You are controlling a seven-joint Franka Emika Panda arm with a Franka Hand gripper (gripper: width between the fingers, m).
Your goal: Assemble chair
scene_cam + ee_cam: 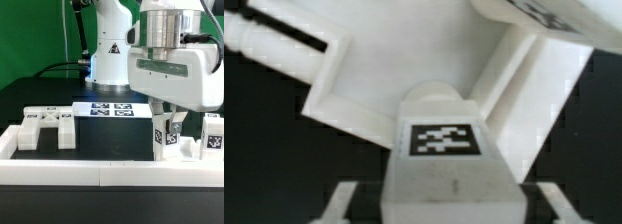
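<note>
My gripper (168,122) reaches down at the exterior view's right and is shut on a chunky white chair block (163,138) with black-and-white tags, close behind the front rail. In the wrist view that block (441,150) fills the middle with one tag facing the camera, and a finger (349,200) shows on each side of it around the gripper (448,208). Beyond it lies a larger white angled chair piece (518,85). Another tagged block (213,136) stands further to the exterior view's right. Slotted white chair pieces (45,126) lie at the exterior view's left.
The marker board (108,108) lies flat behind the middle of the black table. Long white border rails (100,172) run along the front, with a raised corner (8,142) at the exterior view's left. The robot's base (108,55) stands behind the marker board.
</note>
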